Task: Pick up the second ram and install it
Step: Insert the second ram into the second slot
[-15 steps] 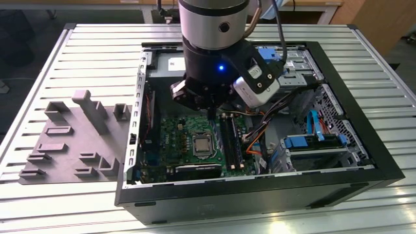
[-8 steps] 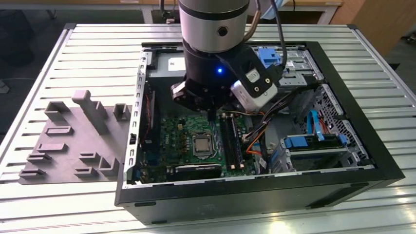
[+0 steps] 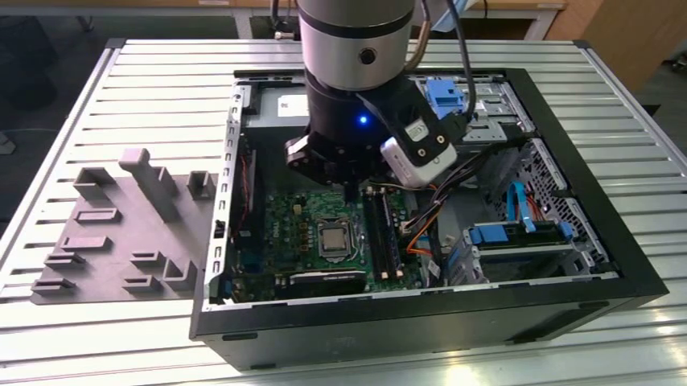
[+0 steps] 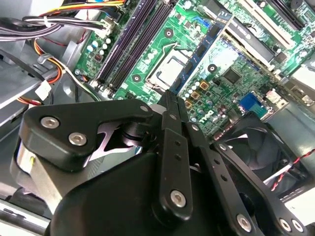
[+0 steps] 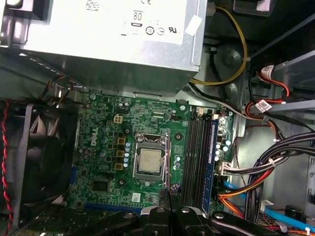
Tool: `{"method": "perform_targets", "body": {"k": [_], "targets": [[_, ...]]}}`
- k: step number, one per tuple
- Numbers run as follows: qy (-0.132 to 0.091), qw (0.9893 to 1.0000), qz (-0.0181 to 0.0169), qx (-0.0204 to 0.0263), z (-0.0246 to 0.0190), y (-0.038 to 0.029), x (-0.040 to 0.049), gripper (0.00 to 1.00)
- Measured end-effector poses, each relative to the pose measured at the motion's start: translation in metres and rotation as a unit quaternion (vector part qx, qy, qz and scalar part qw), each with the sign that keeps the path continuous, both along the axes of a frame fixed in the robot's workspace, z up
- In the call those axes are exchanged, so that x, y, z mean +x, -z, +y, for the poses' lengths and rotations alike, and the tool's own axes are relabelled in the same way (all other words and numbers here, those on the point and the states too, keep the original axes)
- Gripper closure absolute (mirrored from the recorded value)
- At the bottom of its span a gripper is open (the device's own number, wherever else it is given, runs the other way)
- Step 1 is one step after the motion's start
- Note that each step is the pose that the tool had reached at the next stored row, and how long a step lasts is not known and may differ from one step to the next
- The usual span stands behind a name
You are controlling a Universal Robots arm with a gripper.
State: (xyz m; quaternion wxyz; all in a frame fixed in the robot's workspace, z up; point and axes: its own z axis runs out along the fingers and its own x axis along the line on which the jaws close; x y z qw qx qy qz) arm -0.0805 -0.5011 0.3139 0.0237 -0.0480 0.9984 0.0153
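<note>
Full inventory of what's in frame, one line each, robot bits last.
table: one, silver slatted, under everything
computer case: one, black, open, on the table
holder tray: one, grey, on the table, at the exterior view's left of the case
motherboard: one, green, inside the case
processor socket: one, silver, mid-board
memory slots: a bank, dark, beside the socket; whether filled, cannot tell
fan: one, black, at the board's edge
power supply: one, grey, inside the case
drive caddies: two, blue, inside the case
cables: bundle, orange, red, black, yellow, beside the slots
arm: one, silver and black, above the case
wrist camera: one, white, on the arm
pincer: one, black, shut, over the board
</note>
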Motion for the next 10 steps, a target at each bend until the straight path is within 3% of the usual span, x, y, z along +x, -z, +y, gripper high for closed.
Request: {"method": "perform_targets", "body": {"k": [10], "targets": [[0.009, 1.0000, 0.0000, 0.0000, 0.0000, 0.0023, 0.0032, 0.89]]}}
